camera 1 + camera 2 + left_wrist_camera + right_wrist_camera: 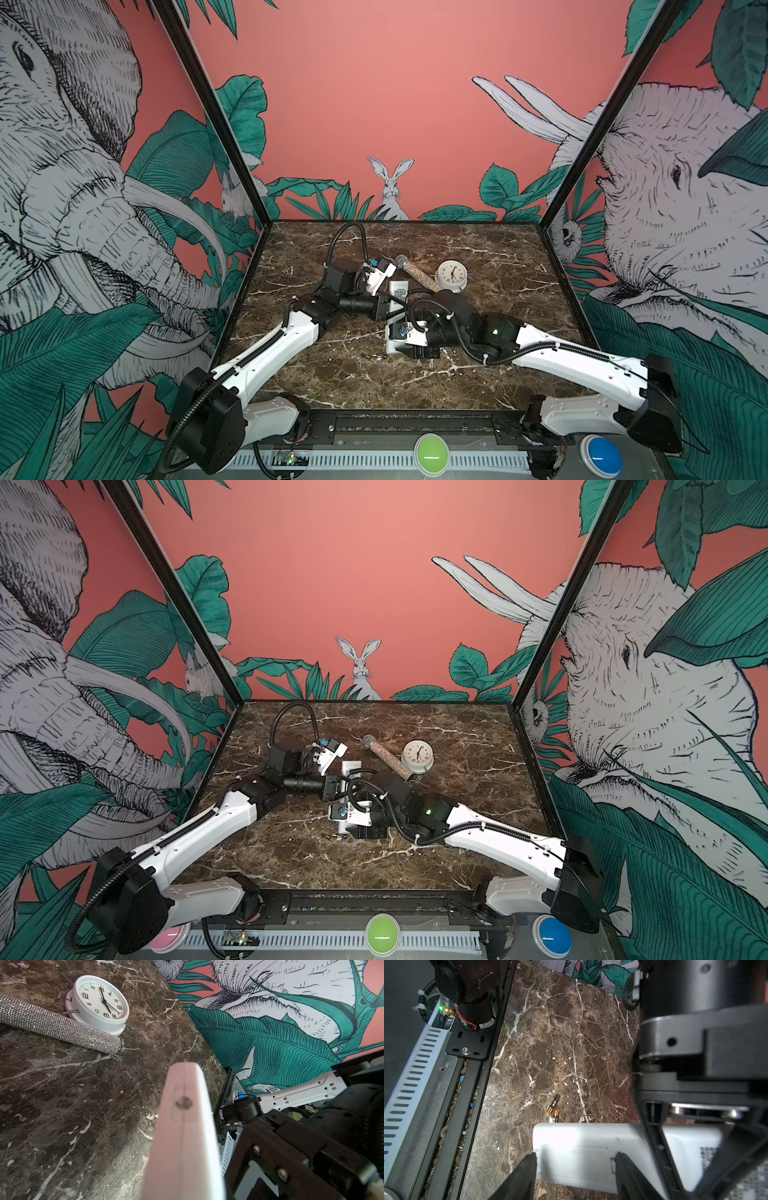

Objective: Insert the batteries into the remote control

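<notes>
On veined marble (550, 1032), cylindrical batteries (553, 1103) lie near the slab-like remote (581, 1136).

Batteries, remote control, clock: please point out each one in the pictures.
batteries (554, 1103): right wrist view, on the dark body of one battery.
remote control (581, 1138): right wrist view, on its plain white back.
clock (102, 1001): left wrist view, on the dial.

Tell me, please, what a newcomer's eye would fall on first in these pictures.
Probably the white remote control, gripped mid-table by the left claw, with the right claw spread over its back. Then the two batteries lying loose on the marble table near its end, and the white clock behind.
</notes>
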You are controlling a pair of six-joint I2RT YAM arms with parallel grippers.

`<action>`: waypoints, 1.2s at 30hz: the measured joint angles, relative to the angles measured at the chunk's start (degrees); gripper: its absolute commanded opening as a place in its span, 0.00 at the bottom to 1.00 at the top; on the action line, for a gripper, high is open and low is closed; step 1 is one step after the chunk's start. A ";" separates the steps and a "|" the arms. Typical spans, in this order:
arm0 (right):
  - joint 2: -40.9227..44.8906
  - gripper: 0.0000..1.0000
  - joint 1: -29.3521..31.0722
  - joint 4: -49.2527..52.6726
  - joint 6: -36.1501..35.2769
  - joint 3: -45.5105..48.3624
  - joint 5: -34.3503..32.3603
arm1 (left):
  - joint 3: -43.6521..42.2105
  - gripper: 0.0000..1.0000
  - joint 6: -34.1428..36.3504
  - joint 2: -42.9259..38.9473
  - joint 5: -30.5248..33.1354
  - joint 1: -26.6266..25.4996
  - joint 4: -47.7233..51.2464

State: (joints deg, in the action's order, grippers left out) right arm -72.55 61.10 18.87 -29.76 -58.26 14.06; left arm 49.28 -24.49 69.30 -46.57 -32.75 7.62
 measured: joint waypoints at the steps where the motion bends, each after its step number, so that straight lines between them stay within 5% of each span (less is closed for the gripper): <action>1: -0.02 0.59 0.00 0.02 0.00 0.00 0.00 | -0.02 0.00 0.02 0.00 0.00 0.00 0.04; 36: 1.05 0.46 0.00 1.38 1.29 -0.11 1.70 | -0.07 0.00 0.57 0.00 -1.03 -0.61 1.99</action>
State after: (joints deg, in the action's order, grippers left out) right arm -71.50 61.10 20.25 -28.47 -58.37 15.77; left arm 49.21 -23.92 69.30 -47.59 -33.36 9.61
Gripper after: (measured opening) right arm 0.464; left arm 0.213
